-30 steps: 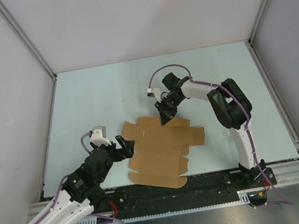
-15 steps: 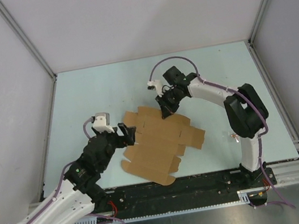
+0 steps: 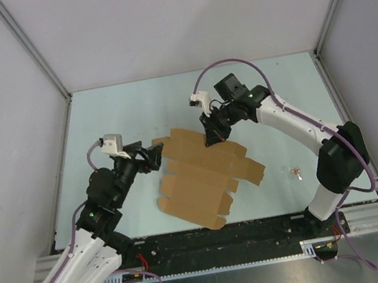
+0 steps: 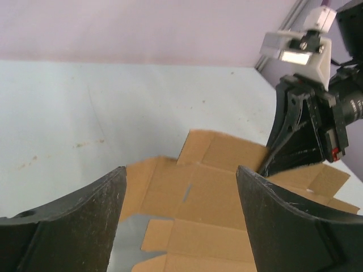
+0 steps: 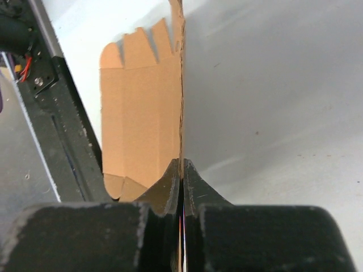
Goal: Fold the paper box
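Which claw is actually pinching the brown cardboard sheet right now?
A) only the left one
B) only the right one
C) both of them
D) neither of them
B: the right claw is shut on an edge of the cardboard, while the left claw has its fingers spread wide open, gripping nothing.

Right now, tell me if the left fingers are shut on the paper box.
No: the left fingers stand wide apart, the paper box visible in the gap.
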You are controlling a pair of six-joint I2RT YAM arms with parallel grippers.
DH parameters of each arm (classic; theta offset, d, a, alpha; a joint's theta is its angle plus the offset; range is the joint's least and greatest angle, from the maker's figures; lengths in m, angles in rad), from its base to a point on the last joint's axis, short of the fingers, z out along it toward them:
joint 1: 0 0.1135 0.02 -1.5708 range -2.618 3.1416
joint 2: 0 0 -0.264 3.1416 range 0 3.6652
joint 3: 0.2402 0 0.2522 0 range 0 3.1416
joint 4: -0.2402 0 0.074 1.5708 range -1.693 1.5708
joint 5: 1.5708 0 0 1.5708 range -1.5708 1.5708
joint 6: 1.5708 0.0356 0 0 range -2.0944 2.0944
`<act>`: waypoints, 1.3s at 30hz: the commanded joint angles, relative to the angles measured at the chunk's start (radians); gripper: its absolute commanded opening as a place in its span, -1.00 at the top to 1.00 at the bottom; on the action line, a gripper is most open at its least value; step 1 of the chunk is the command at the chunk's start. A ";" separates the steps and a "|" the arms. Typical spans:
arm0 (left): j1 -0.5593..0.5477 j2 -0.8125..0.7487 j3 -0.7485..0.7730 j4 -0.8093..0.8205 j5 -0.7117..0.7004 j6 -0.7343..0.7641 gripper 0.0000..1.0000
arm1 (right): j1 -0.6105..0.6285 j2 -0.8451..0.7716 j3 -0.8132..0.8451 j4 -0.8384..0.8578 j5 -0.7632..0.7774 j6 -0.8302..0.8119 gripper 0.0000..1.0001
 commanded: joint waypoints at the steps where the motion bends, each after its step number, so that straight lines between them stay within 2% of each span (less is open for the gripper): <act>1: 0.068 0.025 0.001 0.124 0.220 0.024 -0.67 | 0.032 -0.073 -0.004 -0.092 -0.064 -0.042 1.00; 10: 0.094 0.062 0.014 0.152 0.411 0.035 -0.72 | 0.049 -0.163 -0.006 -0.132 -0.132 -0.063 1.00; 17: 0.094 0.056 0.008 0.153 0.507 0.024 -0.64 | 0.047 -0.188 -0.006 -0.142 -0.135 -0.069 1.00; 24: 0.095 0.119 0.043 0.170 0.583 0.026 -0.36 | 0.047 -0.191 -0.006 -0.127 -0.141 -0.057 1.00; 32: 0.096 0.149 0.077 0.170 0.606 0.044 -0.21 | 0.050 -0.197 -0.006 -0.107 -0.127 -0.036 1.00; 39: 0.094 0.183 0.113 0.170 0.626 0.050 0.08 | 0.059 -0.196 -0.006 -0.106 -0.118 -0.028 1.00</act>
